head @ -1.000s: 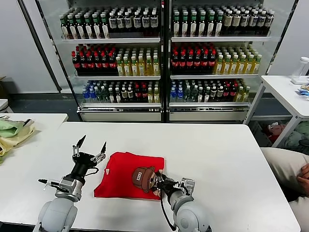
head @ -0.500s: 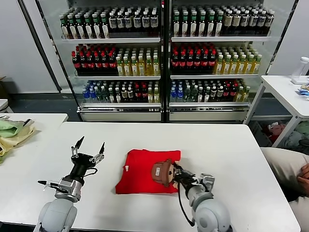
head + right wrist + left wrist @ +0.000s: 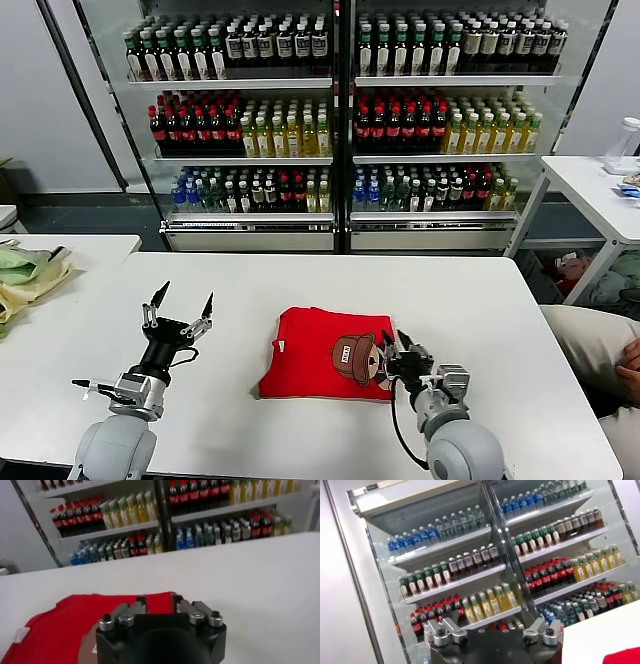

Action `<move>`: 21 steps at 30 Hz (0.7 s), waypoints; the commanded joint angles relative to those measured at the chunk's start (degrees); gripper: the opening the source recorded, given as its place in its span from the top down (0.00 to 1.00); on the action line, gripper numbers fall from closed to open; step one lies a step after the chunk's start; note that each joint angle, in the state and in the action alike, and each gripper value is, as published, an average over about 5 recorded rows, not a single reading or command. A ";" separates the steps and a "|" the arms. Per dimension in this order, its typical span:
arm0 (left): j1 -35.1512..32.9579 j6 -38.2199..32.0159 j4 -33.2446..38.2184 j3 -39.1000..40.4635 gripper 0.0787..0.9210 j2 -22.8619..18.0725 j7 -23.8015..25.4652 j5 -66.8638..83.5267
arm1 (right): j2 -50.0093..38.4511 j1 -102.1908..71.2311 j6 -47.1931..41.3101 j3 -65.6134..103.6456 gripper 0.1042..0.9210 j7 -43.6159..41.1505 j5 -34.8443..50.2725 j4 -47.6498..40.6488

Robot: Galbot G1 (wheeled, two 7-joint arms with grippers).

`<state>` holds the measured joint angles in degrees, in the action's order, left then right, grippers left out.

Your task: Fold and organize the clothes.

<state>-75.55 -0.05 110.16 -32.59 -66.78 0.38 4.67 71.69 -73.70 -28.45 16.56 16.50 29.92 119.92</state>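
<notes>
The clothes are one bright red T-shirt (image 3: 318, 360), lying folded flat on the white table (image 3: 480, 300) with its cartoon bear print (image 3: 358, 358) facing up. My right gripper (image 3: 394, 340) sits low at the shirt's right edge, beside the bear, with its fingers slightly apart. In the right wrist view the red shirt (image 3: 55, 625) shows between and beyond those parted fingers (image 3: 141, 601). My left gripper (image 3: 180, 305) is raised off the table to the left of the shirt, open and empty. A corner of the shirt (image 3: 625, 656) shows in the left wrist view.
A pale green and yellow cloth pile (image 3: 25, 272) lies on a side table at the far left. A glass-door drinks cooler (image 3: 340, 130) stands behind the table. A seated person's leg (image 3: 595, 345) is at the right, beside another white table (image 3: 600, 190).
The shirt has slid to the right across the table with my right gripper on its right edge. The right fingers have since parted. The left arm stayed put.
</notes>
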 commanded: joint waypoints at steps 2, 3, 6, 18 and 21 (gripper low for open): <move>1.18 -3.08 -1.21 -0.43 0.12 -1.28 0.53 0.42 | -2.96 -3.68 -0.70 8.49 0.51 -4.31 -12.28 7.35; 1.18 -3.42 -1.27 -0.46 0.12 -1.36 0.69 0.48 | -2.97 -3.77 -0.10 9.16 0.47 -4.89 -13.94 7.09; 0.91 -5.13 -1.54 -0.86 0.12 -1.22 1.51 1.80 | -2.90 -4.07 4.00 11.16 0.37 -6.51 -18.29 5.58; 1.20 -11.10 -4.94 -2.51 0.12 -1.45 3.12 3.56 | -2.45 -3.67 11.04 15.28 0.12 -8.19 -26.61 1.54; 2.55 -11.40 -6.84 -2.47 0.12 -1.96 3.09 4.12 | -2.54 -3.14 11.23 15.54 0.12 -8.12 -27.31 0.96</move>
<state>-74.92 -7.32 107.57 -34.40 -68.09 2.82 7.27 69.55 -76.90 -21.46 28.62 9.73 9.90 122.44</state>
